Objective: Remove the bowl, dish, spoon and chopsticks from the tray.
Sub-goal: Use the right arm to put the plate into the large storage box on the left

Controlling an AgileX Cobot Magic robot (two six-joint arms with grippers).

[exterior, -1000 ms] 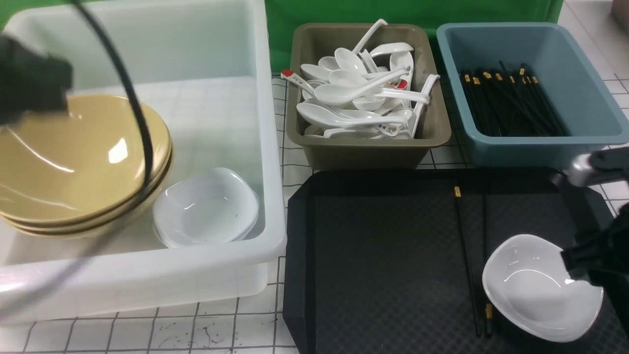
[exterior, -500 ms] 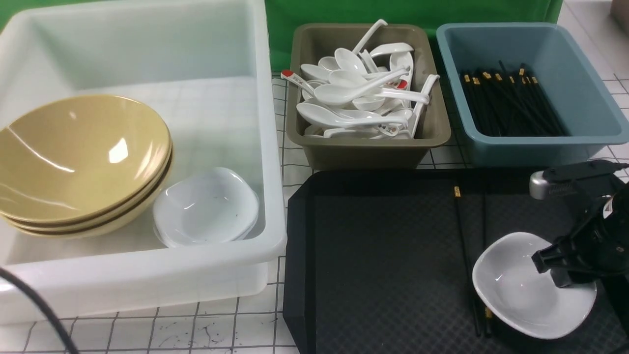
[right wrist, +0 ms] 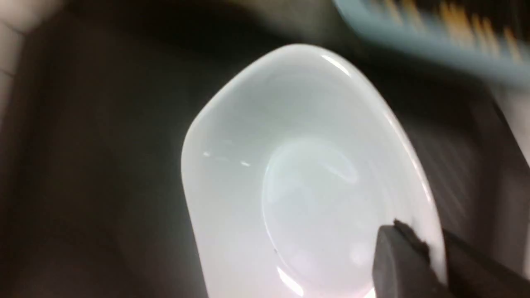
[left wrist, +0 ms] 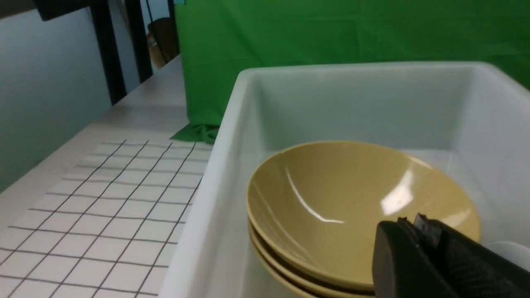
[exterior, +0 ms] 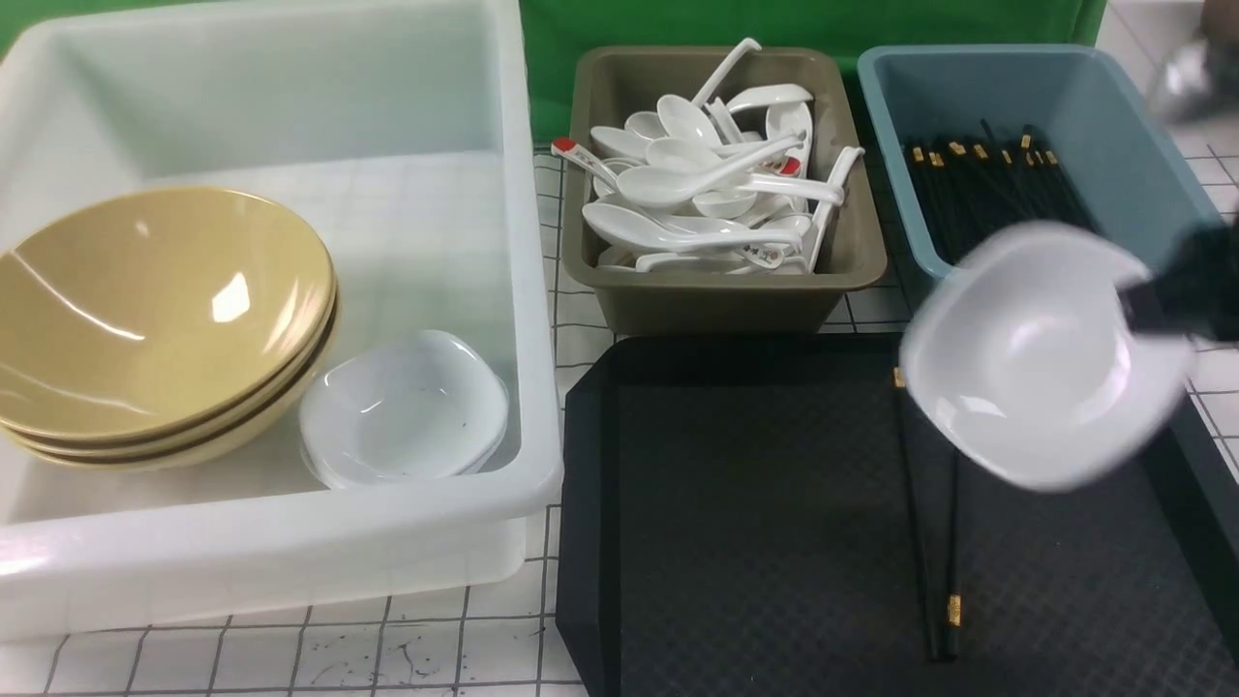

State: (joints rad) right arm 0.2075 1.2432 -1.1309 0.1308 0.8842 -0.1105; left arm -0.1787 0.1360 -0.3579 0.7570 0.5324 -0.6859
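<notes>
Overhead, the right gripper (exterior: pixel 1140 305) is clamped on the edge of the dish (exterior: pixel 1041 353), one finger (right wrist: pixel 395 252) inside the rim and the other outside it. The dish hangs tilted in the air, clear of the tray (exterior: pixel 736 484); both are motion-blurred. Below and to the left of the gripper lie the chopsticks (exterior: pixel 934 552), side by side on the tray. Just behind the gripper stands a blue bin (exterior: pixel 987 92) full of black chopsticks (exterior: pixel 987 184). To the gripper's left is an olive bin (exterior: pixel 716 300) heaped with white spoons (exterior: pixel 697 189); a few carry red marks, too small to read. Farther left is a white tub (exterior: pixel 542 290), its near-right wall rising between the gripper and two nested small white dishes (exterior: pixel 405 411). The left gripper (left wrist: pixel 418 223) has its jaws pressed together on nothing. Just beyond it the bowl (left wrist: pixel 356 207) tops a stack of tan bowls in the tub.
</notes>
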